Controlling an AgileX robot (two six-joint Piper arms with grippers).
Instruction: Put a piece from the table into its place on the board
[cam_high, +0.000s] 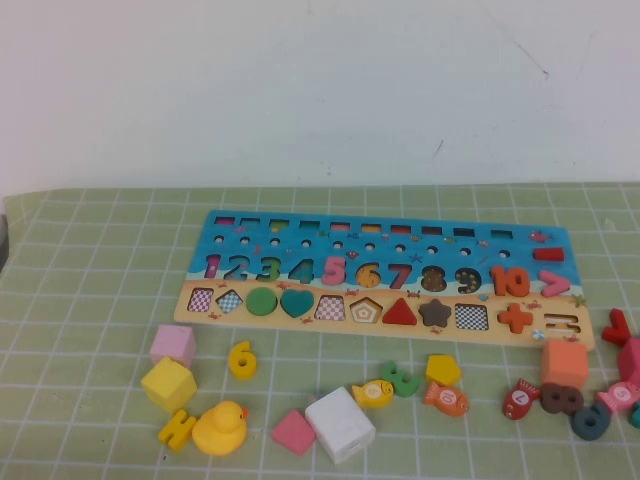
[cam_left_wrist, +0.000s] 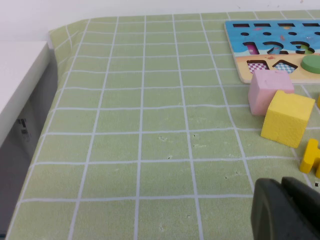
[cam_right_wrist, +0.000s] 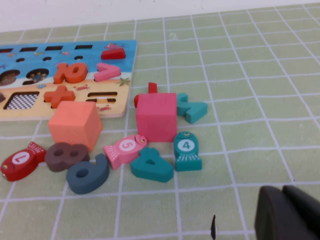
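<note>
Green checked cloth (cam_high: 90, 290) is spread over the table, with a white wall behind. On it the long flat wooden board (cam_high: 225, 222) is laid, and coloured numbers 1 to 10 are seen on its blue part. Shape holes are cut in its tan strip. The yellow 6 piece (cam_high: 242, 359) is lying flat on the cloth just in front of the board, near a pink block (cam_high: 173, 344) and a yellow block (cam_high: 168, 385). Toy fish are marked 1, 5 and 4. The left gripper (cam_left_wrist: 282, 210) is held up over bare cloth, pinched together. The right gripper (cam_right_wrist: 285, 212) is near the fish; it is shut and empty.
</note>
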